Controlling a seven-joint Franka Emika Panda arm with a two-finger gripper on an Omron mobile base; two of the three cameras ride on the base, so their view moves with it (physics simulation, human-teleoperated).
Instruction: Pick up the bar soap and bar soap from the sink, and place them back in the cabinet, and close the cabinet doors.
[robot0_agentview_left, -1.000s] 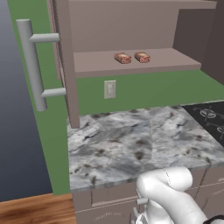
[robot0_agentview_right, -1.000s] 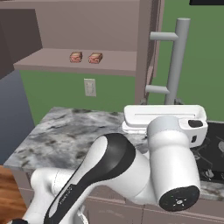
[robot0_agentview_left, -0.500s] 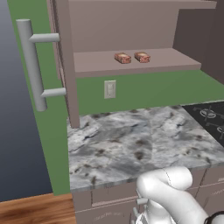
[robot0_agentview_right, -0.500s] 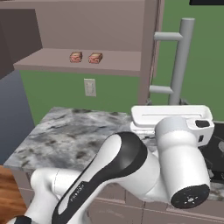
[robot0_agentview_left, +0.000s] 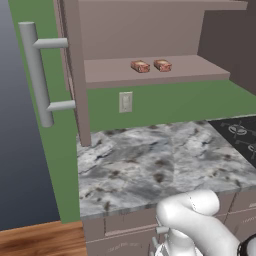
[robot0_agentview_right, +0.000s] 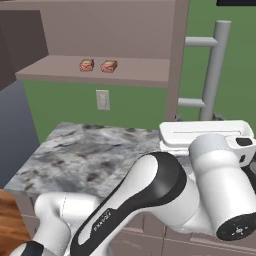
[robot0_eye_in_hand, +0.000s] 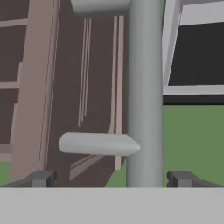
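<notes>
Evidently both soaps (robot0_agentview_left: 151, 65) sit shelved; the arm has swung right, gripper (robot0_eye_in_hand: 112, 178) spread either side of the door handle (robot0_eye_in_hand: 144, 96), closing pending.

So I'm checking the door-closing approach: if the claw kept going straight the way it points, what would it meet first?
Most likely the right cabinet door's vertical grey bar handle, which stands between the open claw tips; depth is unclear.

Cabinet shelf (robot0_agentview_left: 115, 75) carries two bar soaps (robot0_agentview_left: 140, 66) (robot0_agentview_left: 163, 65), side by side, just apart, near shelf middle.
</notes>
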